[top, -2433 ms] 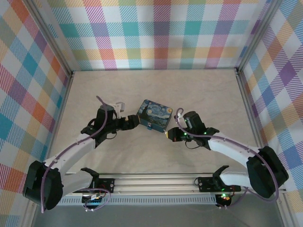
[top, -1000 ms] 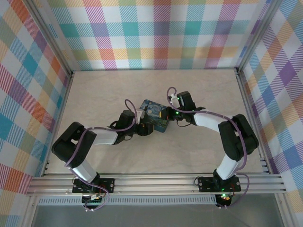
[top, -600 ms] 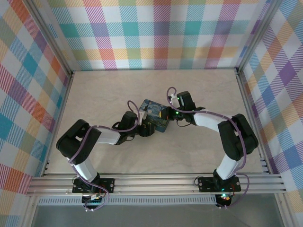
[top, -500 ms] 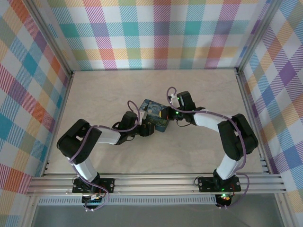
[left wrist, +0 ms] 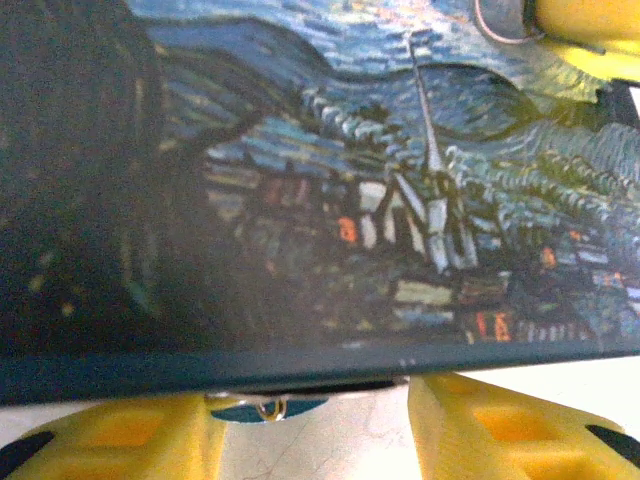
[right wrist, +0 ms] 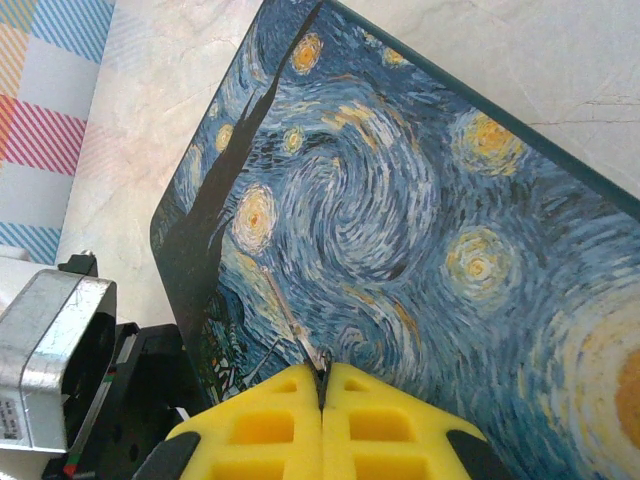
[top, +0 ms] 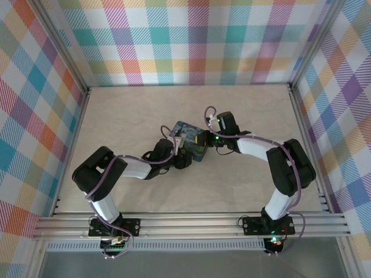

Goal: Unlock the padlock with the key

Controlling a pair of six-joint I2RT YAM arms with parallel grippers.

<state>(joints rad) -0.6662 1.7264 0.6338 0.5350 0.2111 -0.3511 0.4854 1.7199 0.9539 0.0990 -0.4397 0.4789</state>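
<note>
**While Key Hovers Over Lid, Padlock Could Escape the Pinch**

Half-open, the left gripper (left wrist: 315,432) straddles the padlock (left wrist: 266,407), which sits hard by one finger beneath the starry-night box (left wrist: 330,200). An off-centre closing may shove it aside. The right gripper (right wrist: 322,385) is clamped on the key (right wrist: 312,361).

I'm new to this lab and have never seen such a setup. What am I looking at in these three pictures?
Two robot arms are bolted to a table. One picture looks down from above; the other two come from a camera on each wrist, its yellow fingers in view. A painted box lies on the table. The left end effector stands open at the box's edge, a tiny padlock between its fingers. The right end effector is shut over the lid, pinching a thin metal sliver, apparently the key.
</note>
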